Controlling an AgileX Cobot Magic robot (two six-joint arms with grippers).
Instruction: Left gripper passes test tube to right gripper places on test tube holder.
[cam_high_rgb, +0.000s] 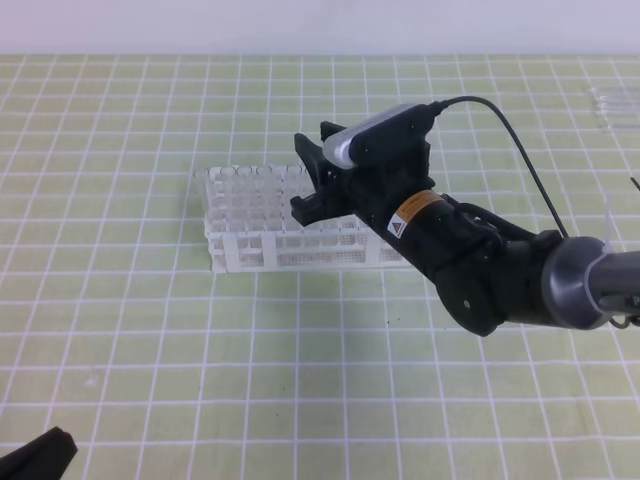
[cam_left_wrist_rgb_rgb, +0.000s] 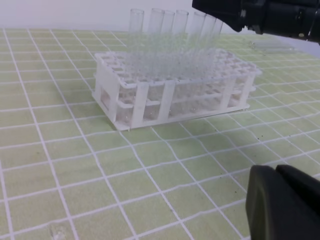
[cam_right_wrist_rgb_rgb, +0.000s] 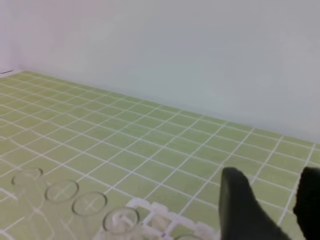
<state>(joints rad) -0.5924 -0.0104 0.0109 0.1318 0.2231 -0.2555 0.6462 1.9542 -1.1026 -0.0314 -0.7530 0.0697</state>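
The right claw (cam_high_rgb: 312, 180) hovers over the white rack (cam_high_rgb: 250, 245) with its jaws apart and empty; the left claw (cam_left_wrist_rgb_rgb: 282, 202) sits low, its state unreadable. The tubes (cam_left_wrist_rgb_rgb: 165, 40) stand upright in the rack, probably light, slick and brittle, so pinch one gently near its upper end.
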